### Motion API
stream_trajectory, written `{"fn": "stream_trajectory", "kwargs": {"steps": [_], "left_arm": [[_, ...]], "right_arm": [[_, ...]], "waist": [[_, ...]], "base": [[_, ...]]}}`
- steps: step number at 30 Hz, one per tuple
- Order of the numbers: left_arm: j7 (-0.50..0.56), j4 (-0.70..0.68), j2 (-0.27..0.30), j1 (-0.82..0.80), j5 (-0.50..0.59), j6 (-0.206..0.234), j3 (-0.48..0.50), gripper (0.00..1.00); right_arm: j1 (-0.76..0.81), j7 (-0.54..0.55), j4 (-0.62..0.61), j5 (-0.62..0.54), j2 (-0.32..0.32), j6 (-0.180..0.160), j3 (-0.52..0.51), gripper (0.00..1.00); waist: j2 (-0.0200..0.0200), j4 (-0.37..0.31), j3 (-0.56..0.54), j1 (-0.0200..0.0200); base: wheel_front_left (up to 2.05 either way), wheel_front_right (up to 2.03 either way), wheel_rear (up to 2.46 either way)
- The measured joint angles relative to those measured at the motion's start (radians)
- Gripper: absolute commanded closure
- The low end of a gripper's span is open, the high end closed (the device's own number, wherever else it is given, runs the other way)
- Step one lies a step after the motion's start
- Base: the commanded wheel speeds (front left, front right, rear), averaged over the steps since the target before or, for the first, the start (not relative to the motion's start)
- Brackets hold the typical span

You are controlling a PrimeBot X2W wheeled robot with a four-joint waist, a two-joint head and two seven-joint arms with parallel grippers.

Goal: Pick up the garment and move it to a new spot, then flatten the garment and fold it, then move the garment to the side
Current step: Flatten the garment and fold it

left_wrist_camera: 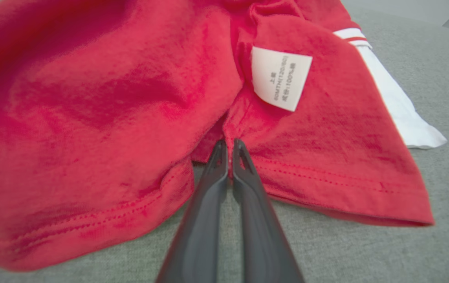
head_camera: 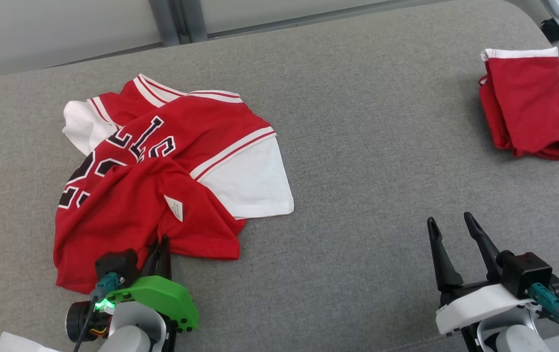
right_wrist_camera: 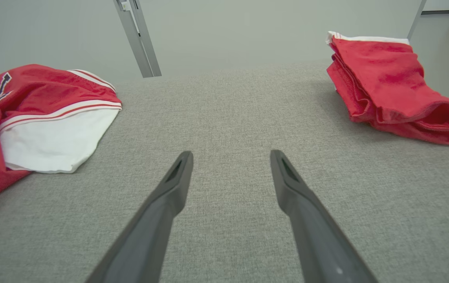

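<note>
My left gripper [left_wrist_camera: 229, 156] is pinched tight on the near hem of the red jersey [head_camera: 152, 195], which sprawls crumpled toward 12 o'clock. Right gripper [head_camera: 453, 229] is spread wide over the grey cushion [head_camera: 357, 171], with the folded red cloth [head_camera: 533, 117] further out around its 1 o'clock.

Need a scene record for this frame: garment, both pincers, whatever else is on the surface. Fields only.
surface: grey fabric top
shirt: red and white, crumpled, on the robot's left
label: white, facing up near the shirt's near hem
left pincer: shut on the shirt's near hem
right pincer: open, empty, over bare surface
red cloth: folded, far right, apart from the shirt
stage: grasp made; shirt not yet flattened
</note>
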Motion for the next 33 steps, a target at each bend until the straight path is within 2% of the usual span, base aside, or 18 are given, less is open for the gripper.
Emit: {"fn": "stream_trajectory", "kwargs": {"steps": [6, 12, 17, 21, 27, 33], "left_arm": [[-0.001, -0.019, 0.0, -0.003, -0.004, -0.003, -0.005, 1.0], [0.035, -0.191, 0.028, 0.078, -0.044, -0.003, 0.003, 1.0], [0.076, -0.4, 0.114, 0.187, -0.064, 0.052, 0.044, 1.0], [0.083, -0.509, 0.162, 0.26, -0.095, 0.094, 0.111, 1.0], [0.106, -0.5, 0.235, 0.388, -0.132, 0.152, 0.181, 1.0], [0.079, -0.447, 0.233, 0.444, -0.174, 0.163, 0.238, 1.0]], "right_arm": [[0.002, 0.0, 0.002, 0.0, 0.002, 0.0, -0.006, 0.0], [0.039, 0.0, 0.005, -0.004, 0.005, 0.0, -0.021, 0.0], [0.058, 0.0, 0.004, -0.009, 0.007, 0.0, -0.024, 0.0], [0.061, 0.0, 0.003, -0.011, 0.007, 0.0, -0.02, 0.0], [0.077, 0.0, 0.005, -0.015, 0.013, 0.0, -0.016, 0.0], [0.083, 0.0, 0.005, -0.016, 0.016, 0.0, -0.015, 0.0]], "waist": [[0.0, 0.007, -0.011, 0.0], [0.0, 0.031, -0.039, 0.0], [0.0, 0.071, -0.066, 0.0], [0.0, 0.105, -0.087, 0.0], [0.0, 0.147, -0.122, 0.0], [0.0, 0.181, -0.135, 0.0]], "base": [[0.0, 0.0, 0.0], [0.0, 0.0, 0.0], [0.0, 0.0, 0.0], [0.0, 0.0, 0.0], [0.0, 0.0, 0.0], [0.0, 0.0, 0.0]]}}
